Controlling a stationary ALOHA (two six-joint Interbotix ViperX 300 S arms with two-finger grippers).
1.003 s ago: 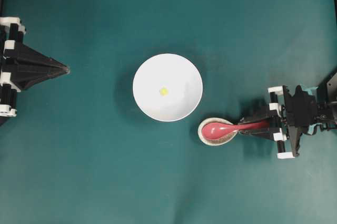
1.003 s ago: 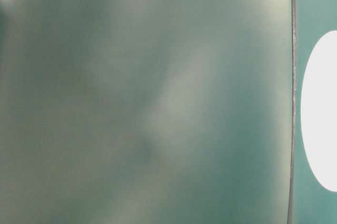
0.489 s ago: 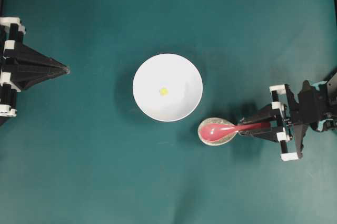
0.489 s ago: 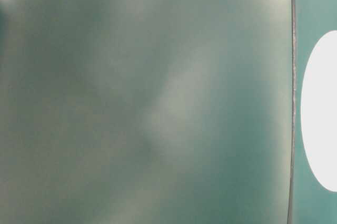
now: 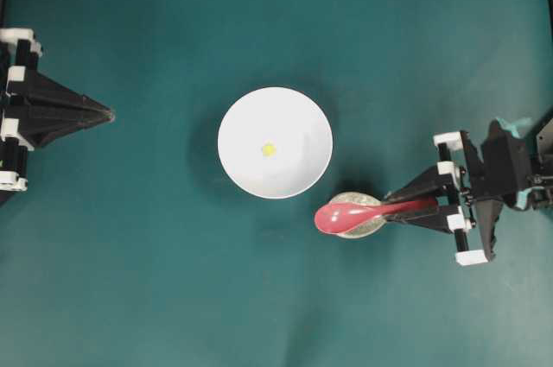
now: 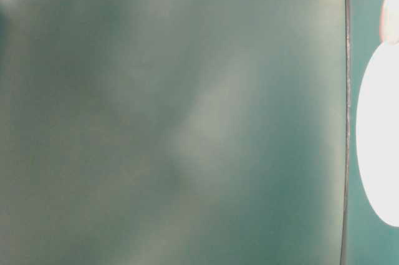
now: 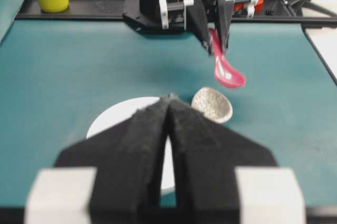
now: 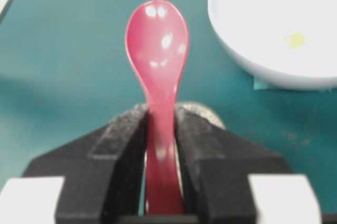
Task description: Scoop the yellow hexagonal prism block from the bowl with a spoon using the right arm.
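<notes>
Since a second ago the spoon (image 5: 359, 215) has left the spoon rest (image 5: 356, 215): its scoop was lying in the rest, and now it hangs above it, shifted toward the bowl (image 5: 275, 142), with the speckled rim showing beneath. The left wrist view confirms a gap between scoop and rest. The right gripper (image 5: 435, 203) has kept its fingers clamped on the spoon handle throughout; the right wrist view shows both pads pressed against the pink-red handle. The bowl and the yellow block (image 5: 269, 149) have not moved; the block sits on the bowl floor, just left of center.

The left gripper (image 5: 108, 113) is unchanged at the left edge of the mat, fingers closed to a point, holding nothing.

Room: the scoop tip is near the bowl's lower right rim, not touching. Bare green mat (image 5: 173, 281) lies all around the bowl. The table-level view is blurred; only a white bowl edge and part of the spoon show at its right side.
</notes>
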